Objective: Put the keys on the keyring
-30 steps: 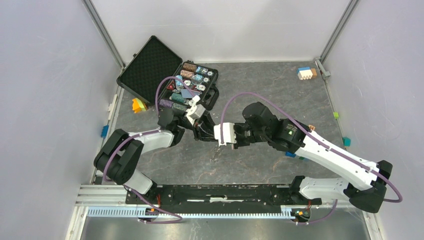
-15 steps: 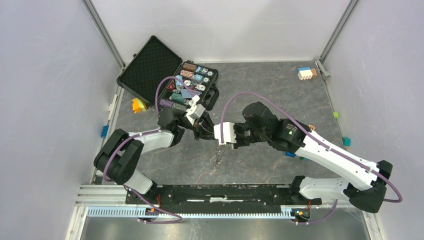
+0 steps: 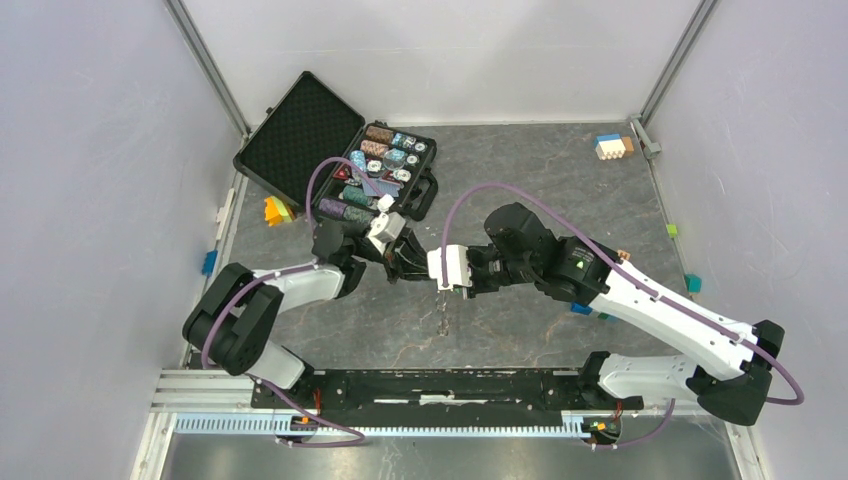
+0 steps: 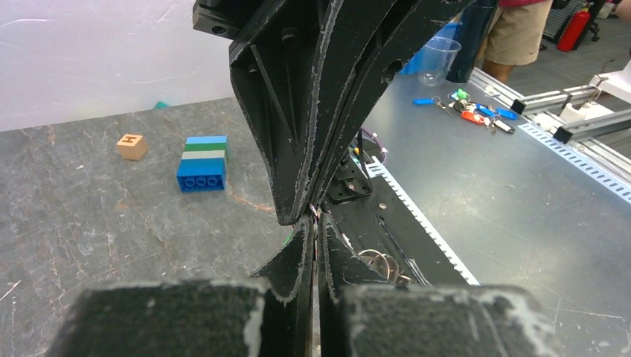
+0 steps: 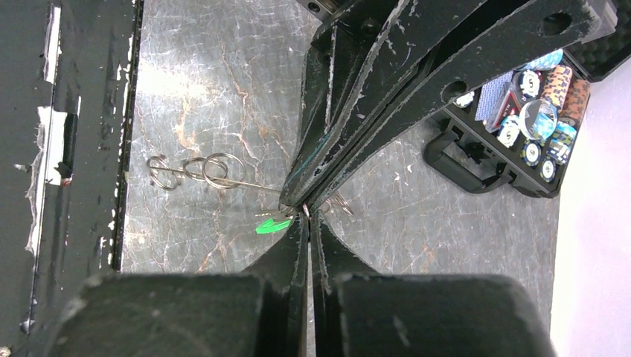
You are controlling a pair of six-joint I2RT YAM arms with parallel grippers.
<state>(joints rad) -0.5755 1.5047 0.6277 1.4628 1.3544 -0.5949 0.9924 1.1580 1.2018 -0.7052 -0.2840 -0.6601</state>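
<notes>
My left gripper [image 3: 420, 270] and right gripper [image 3: 432, 278] meet tip to tip above the middle of the table. Both are shut on thin metal at that point. In the right wrist view my right gripper [image 5: 307, 219] pinches a fine wire of the keyring [image 5: 199, 169], whose small linked rings hang off to the left. A key with a green head [image 5: 271, 225] sticks out beside the tips, and a few grey keys [image 5: 339, 202] show just behind. In the left wrist view my left gripper [image 4: 314, 230] is shut, with rings [image 4: 376, 264] below. The rings dangle in the top view [image 3: 443, 318].
An open black case [image 3: 300, 140] with poker chips [image 3: 385, 170] stands at the back left, close behind the left arm. Toy bricks [image 3: 612, 146] lie at the back right and an orange-yellow block [image 3: 275, 210] at the left. A black rail [image 3: 430, 385] runs along the near edge.
The dangling rings have swung slightly to the right and lower under the tips. The left wrist has shifted a little to the left. The left gripper has closed; the right gripper stays shut.
</notes>
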